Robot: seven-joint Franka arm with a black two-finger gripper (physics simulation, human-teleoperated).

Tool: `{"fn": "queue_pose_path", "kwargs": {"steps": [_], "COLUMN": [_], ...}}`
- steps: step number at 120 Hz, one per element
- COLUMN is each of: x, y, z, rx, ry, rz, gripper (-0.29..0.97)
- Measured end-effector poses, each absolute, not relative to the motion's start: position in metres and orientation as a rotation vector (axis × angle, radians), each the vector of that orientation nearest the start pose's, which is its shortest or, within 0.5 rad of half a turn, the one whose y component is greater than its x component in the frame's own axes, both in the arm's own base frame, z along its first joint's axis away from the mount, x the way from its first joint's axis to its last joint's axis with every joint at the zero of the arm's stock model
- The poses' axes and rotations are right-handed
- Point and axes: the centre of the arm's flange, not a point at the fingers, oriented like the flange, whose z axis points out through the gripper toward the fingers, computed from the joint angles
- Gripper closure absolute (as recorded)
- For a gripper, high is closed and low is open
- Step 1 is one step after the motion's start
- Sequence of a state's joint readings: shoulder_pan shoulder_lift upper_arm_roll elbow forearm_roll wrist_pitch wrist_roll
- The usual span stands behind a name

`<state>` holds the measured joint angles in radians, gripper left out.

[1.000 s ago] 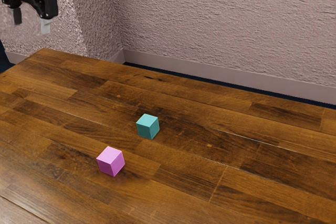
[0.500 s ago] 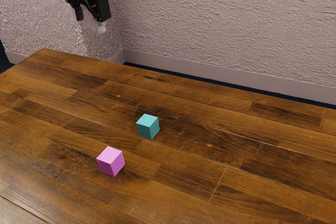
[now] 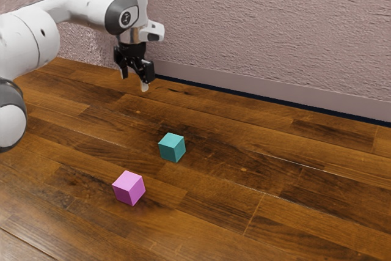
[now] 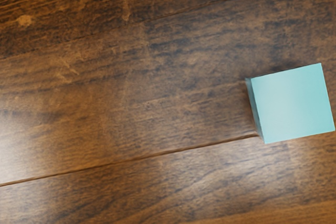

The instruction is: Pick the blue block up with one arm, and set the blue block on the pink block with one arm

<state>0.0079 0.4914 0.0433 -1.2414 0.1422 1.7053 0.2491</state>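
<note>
— Looking at the blue block [image 3: 171, 147], what shows?
— A small cube, more teal than blue, with plain faces and crisp edges, sitting flat on the dark wooden worktop [image 3: 275, 169]. In the wrist view its top face is pale and one narrow side is shaded.
— The pink block [image 3: 128, 187]?
— Near it, nearer the camera, not touching.
— And the gripper [image 3: 135, 82]?
— It hangs above the worktop, well apart from both cubes, fingers spread with nothing between them.
</note>
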Motion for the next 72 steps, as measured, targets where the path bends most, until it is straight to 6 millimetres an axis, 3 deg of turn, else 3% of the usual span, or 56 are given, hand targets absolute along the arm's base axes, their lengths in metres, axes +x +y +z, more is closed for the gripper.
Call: {"fn": "queue_pose_path", "kwargs": {"steps": [9, 23, 42, 72], "x": [0.704, 0.697, 0.691, 0.687], "y": [0.042, 0.039, 0.035, 0.030], "z": [0.463, 0.420, 0.399, 0.345], "rx": [-2.983, -3.025, -3.084, -3.147], "ry": [0.338, 0.324, 0.243, 0.081], "rz": [0.080, 0.129, 0.110, 0.167], "gripper": [0.00, 0.00, 0.00, 0.00]}}
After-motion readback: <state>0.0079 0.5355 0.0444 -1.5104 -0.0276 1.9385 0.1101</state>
